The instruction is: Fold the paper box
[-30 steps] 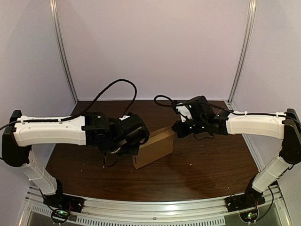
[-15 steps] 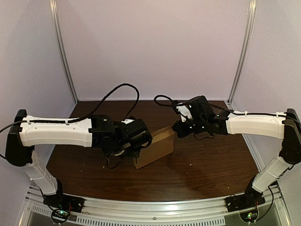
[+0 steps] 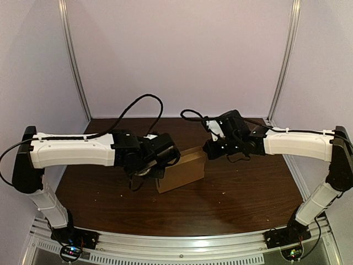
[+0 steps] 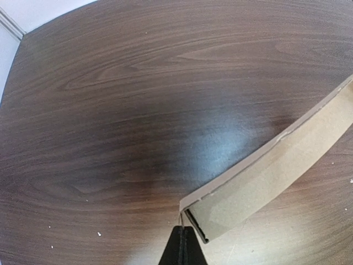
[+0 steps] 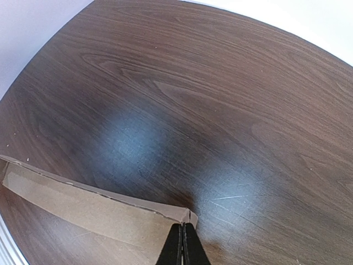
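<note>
The brown paper box (image 3: 182, 172) stands tilted at the middle of the table, between both arms. My left gripper (image 3: 160, 164) is at its left end. In the left wrist view the black fingers (image 4: 183, 228) are shut, with a thin sliver of the box's corner wall (image 4: 265, 176) running in between the tips. My right gripper (image 3: 207, 150) is at the box's far right top corner. Seen from the right wrist, its tips (image 5: 183, 226) pinch the folded corner of the box's rim (image 5: 88, 212). The box's inside is hidden.
The dark wooden table (image 3: 237, 199) carries small pale crumbs near the front. Purple walls with metal corner posts (image 3: 74, 61) close off the back and sides. Black cables (image 3: 138, 105) loop above both wrists.
The left arm has reached further right and away from the base, bringing its gripper in against the box's left end. The box has shifted slightly. The right arm has barely moved.
</note>
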`<move>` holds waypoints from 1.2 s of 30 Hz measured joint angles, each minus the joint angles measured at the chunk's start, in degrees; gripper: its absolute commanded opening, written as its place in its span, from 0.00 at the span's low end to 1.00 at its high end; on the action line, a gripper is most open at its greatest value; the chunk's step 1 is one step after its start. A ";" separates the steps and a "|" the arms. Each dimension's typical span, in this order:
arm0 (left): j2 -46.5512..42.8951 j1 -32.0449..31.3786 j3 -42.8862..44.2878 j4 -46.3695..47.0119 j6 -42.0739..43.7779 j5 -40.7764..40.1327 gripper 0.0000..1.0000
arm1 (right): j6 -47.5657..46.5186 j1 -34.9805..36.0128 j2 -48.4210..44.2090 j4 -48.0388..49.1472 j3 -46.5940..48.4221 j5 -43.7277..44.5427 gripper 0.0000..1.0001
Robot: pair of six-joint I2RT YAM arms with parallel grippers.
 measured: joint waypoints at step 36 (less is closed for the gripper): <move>11.19 11.52 18.18 -2.03 12.35 7.21 0.00 | 2.84 -0.39 2.14 -3.02 2.89 8.96 0.00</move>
